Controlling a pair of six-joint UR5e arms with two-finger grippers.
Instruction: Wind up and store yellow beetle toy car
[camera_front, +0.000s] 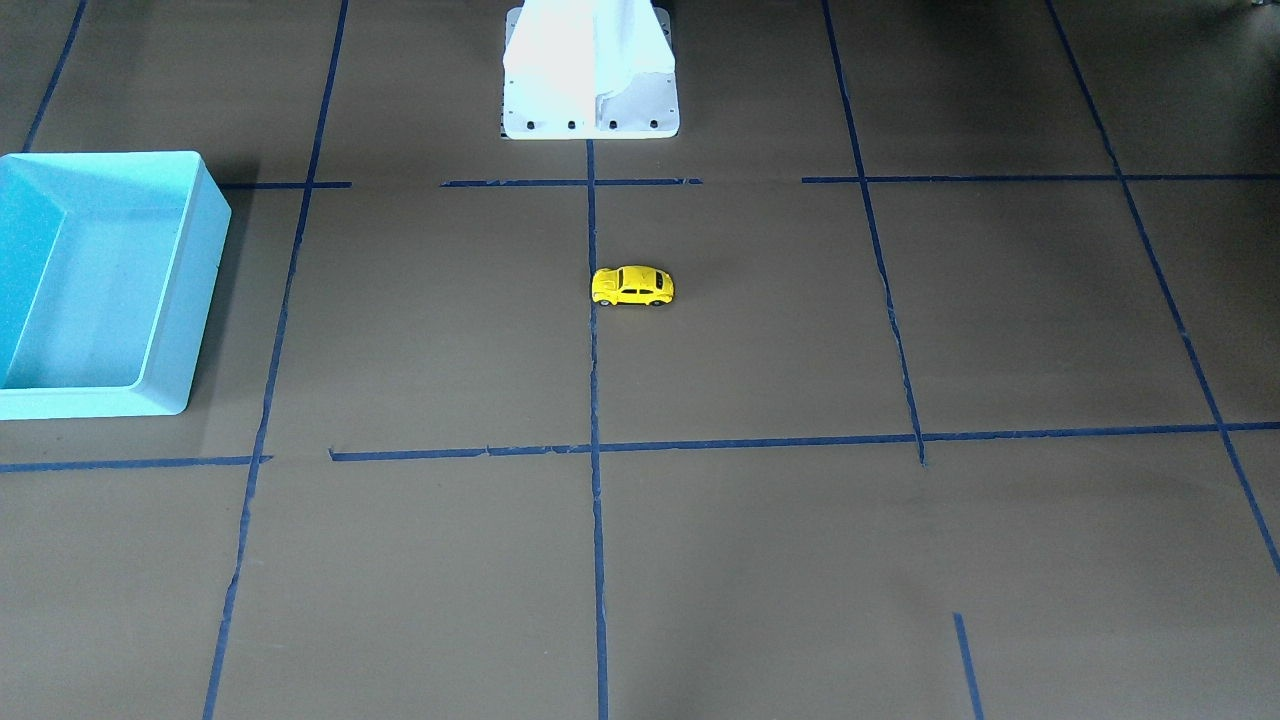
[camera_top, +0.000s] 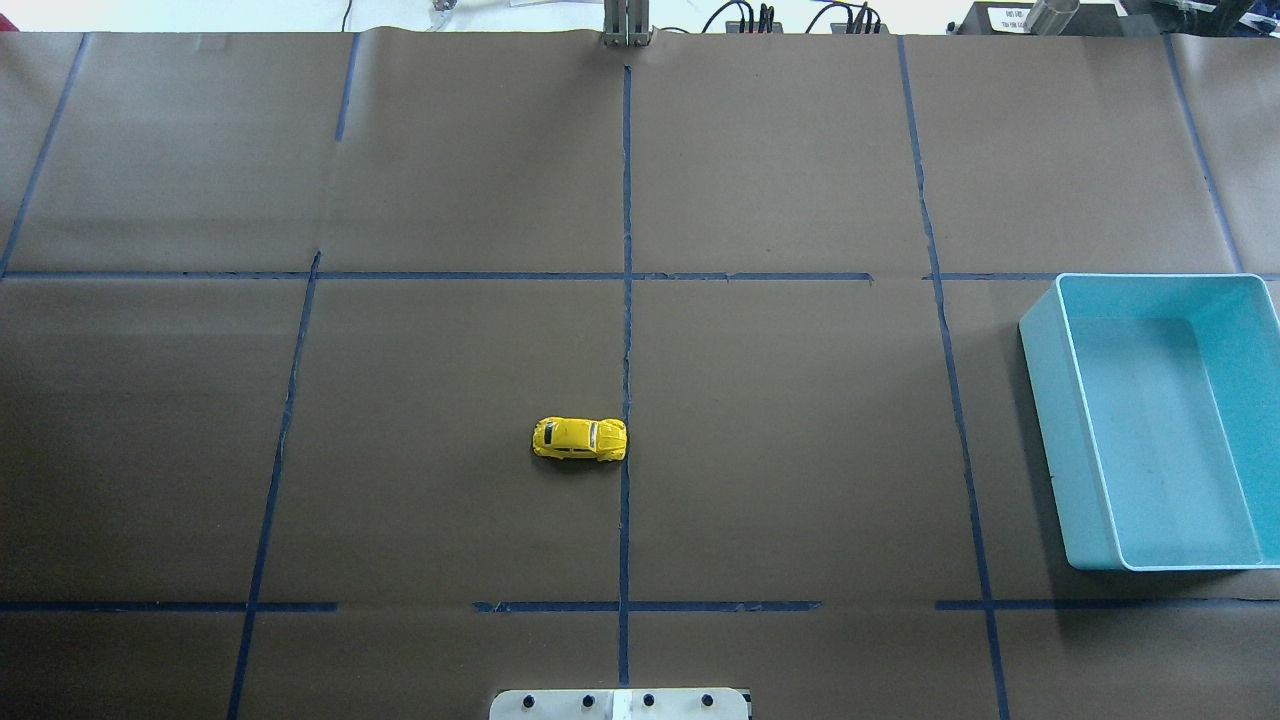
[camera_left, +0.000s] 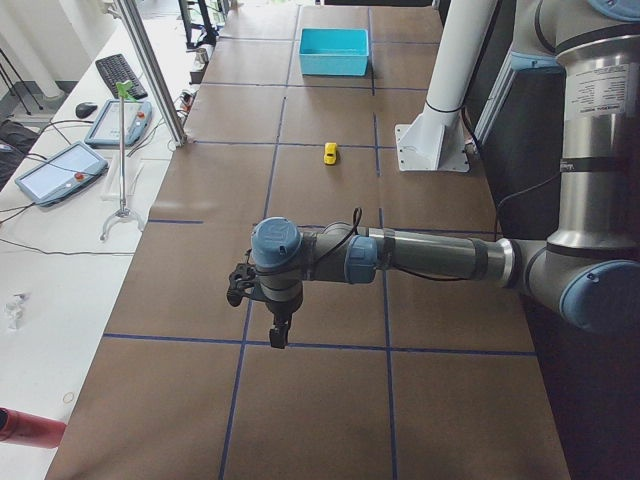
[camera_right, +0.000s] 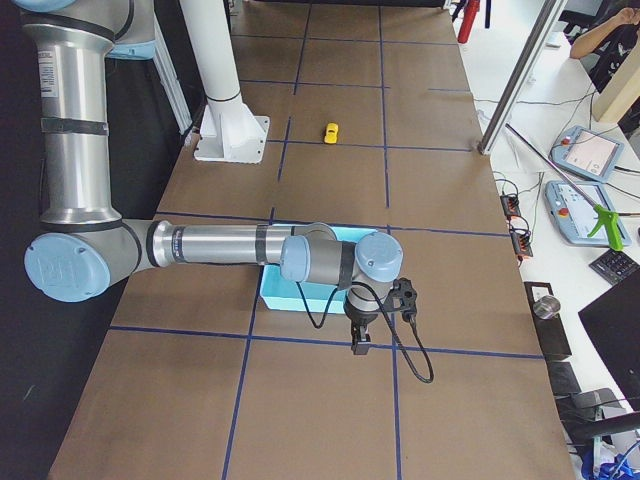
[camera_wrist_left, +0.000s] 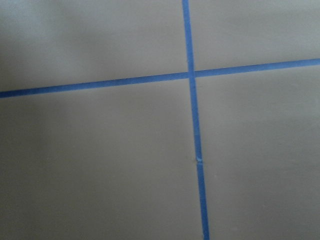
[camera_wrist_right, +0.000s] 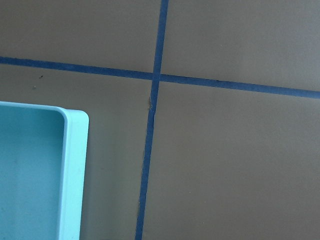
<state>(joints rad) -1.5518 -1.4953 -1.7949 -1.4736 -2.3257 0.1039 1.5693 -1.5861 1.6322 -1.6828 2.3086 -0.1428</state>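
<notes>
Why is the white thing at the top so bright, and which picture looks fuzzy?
Exterior front-facing view: light washes out the white robot base, hiding its detail. Left wrist-mounted view: soft and dim, the blue tape lines look smeared. Overhead exterior view: sharp, the turquoise plastic bin casts a dark shadow toward the table's middle, the tiny yellow beetle toy car only a thin one.

Silver arms, blue joint caps
</notes>
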